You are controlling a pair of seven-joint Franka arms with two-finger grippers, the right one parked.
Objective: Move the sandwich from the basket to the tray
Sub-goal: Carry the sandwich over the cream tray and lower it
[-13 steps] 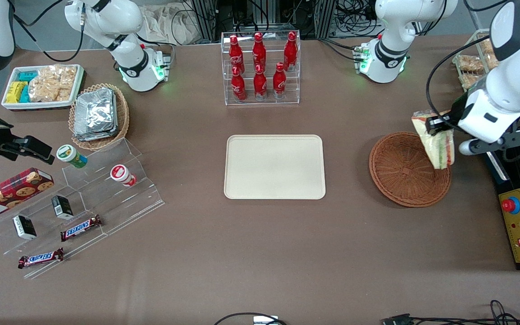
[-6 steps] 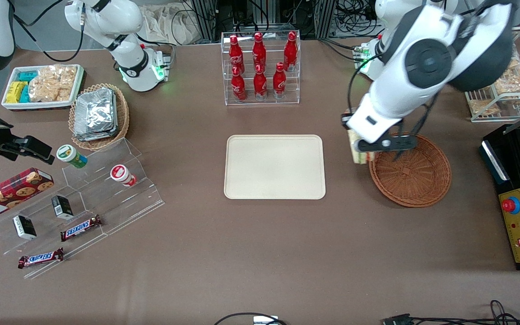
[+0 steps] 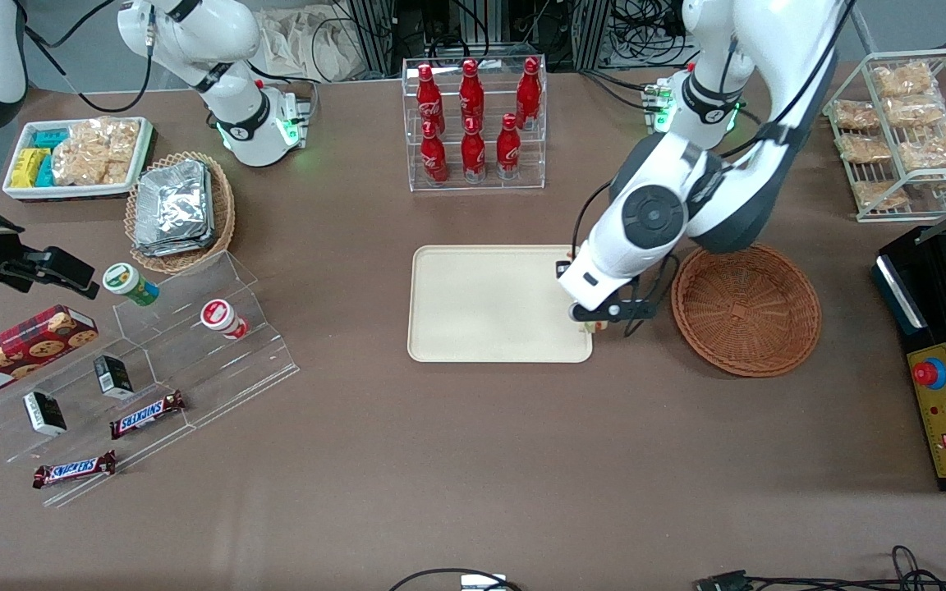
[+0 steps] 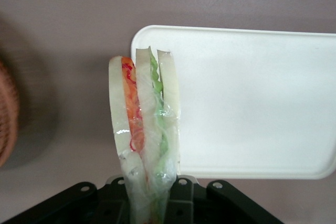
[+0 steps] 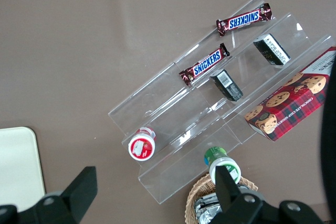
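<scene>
The sandwich (image 4: 144,140), a pale bread wedge in clear wrap with red, orange and green filling, hangs upright in my left gripper (image 4: 149,205), which is shut on its lower end. In the front view the gripper (image 3: 596,316) hovers over the edge of the cream tray (image 3: 489,304) nearest the basket, and only a sliver of the sandwich (image 3: 597,327) shows under the arm. The tray (image 4: 252,103) lies below the sandwich, partly beside it. The reddish-brown basket (image 3: 746,310) sits beside the tray toward the working arm's end, with nothing in it; its rim (image 4: 6,114) shows in the left wrist view.
A clear rack of red bottles (image 3: 473,123) stands farther from the front camera than the tray. A white wire rack (image 3: 904,131) and a black box with a red button (image 3: 941,410) lie toward the working arm's end. Acrylic steps with snacks (image 3: 153,361) and a foil-packet basket (image 3: 180,209) lie toward the parked arm's end.
My left arm has carried the sandwich from above the basket across its rim to the tray's near edge. The basket holds nothing now.
</scene>
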